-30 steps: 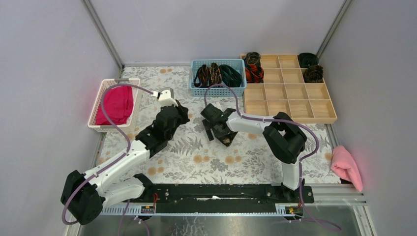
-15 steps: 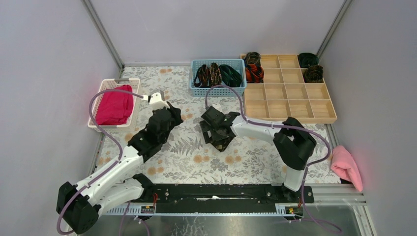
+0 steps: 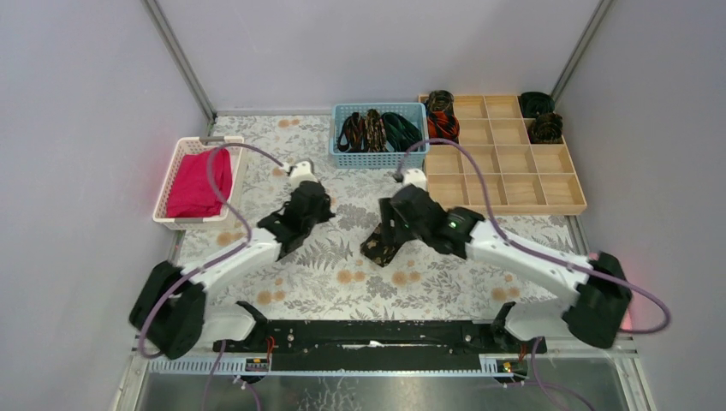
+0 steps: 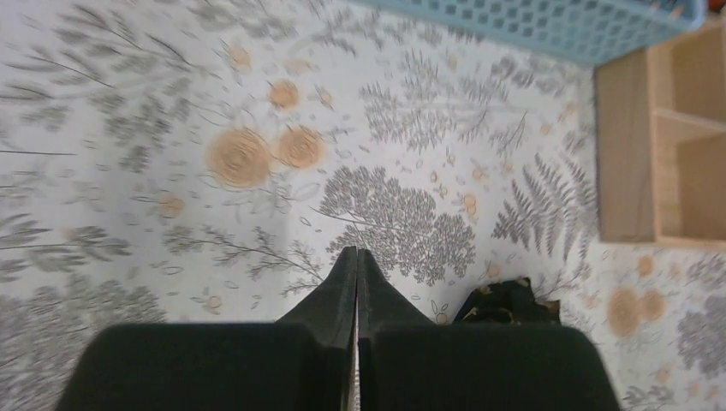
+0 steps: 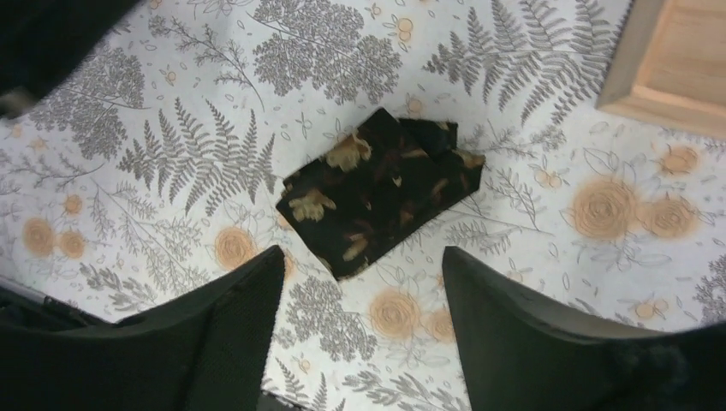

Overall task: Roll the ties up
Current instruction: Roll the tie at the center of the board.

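A black tie with gold-brown flecks (image 5: 381, 193) is lying as a compact bundle near the middle of the floral table (image 3: 342, 282), by the near left corner of the wooden compartment tray (image 3: 505, 184). The right gripper (image 5: 361, 257) is hovering over it with its fingers spread wide, gripping nothing, one finger to each side of the bundle. The left gripper (image 4: 356, 257) is sitting just left of the tie, apart from it, its fingers pressed together on nothing. Along the far edge, a blue basket (image 3: 378, 157) is holding loose ties (image 3: 377, 128). Four rolled ties (image 3: 443, 128) are sitting in the tray's far compartments. A white basket (image 3: 175, 167) with a magenta cloth (image 3: 201, 184) is resting at the left edge, and a pink towel (image 3: 604, 291) is lying off the right edge.
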Motion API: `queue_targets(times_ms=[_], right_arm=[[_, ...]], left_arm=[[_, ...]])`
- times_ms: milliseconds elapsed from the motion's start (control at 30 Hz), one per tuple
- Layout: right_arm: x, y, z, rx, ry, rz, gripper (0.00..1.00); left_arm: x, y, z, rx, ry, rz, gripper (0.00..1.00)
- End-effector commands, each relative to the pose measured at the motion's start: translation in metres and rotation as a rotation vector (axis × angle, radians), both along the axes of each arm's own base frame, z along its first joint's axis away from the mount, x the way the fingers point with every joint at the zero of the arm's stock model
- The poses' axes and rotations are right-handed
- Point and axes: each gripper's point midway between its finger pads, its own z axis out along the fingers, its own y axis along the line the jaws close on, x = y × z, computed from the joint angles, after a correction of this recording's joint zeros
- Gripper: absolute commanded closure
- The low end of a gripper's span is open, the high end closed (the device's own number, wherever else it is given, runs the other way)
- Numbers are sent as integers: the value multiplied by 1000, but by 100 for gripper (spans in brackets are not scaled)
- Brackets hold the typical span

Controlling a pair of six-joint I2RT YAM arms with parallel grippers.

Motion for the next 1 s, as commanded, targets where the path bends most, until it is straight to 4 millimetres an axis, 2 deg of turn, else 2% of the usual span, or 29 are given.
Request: queue_targets(times_ms=[0,67,167,267,400,533,733,967], right_arm=[[-22,-26,-5,61,21,-79,35],[-35,-32,-15,92,62,-106,65],[-45,-46,-43,49,111,-155,82],[-49,-59,-70,-14,147,-214,85],[-53,-57,-99,0,177,-225,91],[-55,-52,-119,6,193,-211,98],[-57,-36,-141,-5,205,-148,100],[-44,-10,-153,-31,187,-74,100]], left_arm=[[26,-49,-15,-70,28,-152,100],[32,-70,-33,-78,77,-225,100],[41,-91,-57,-90,130,-284,100],[46,-102,-73,-93,163,-313,100],[47,-109,-91,-84,204,-338,100],[37,-125,-112,-90,264,-399,100],[10,-135,-129,-67,302,-428,100],[-3,-152,-143,-104,333,-477,100]])
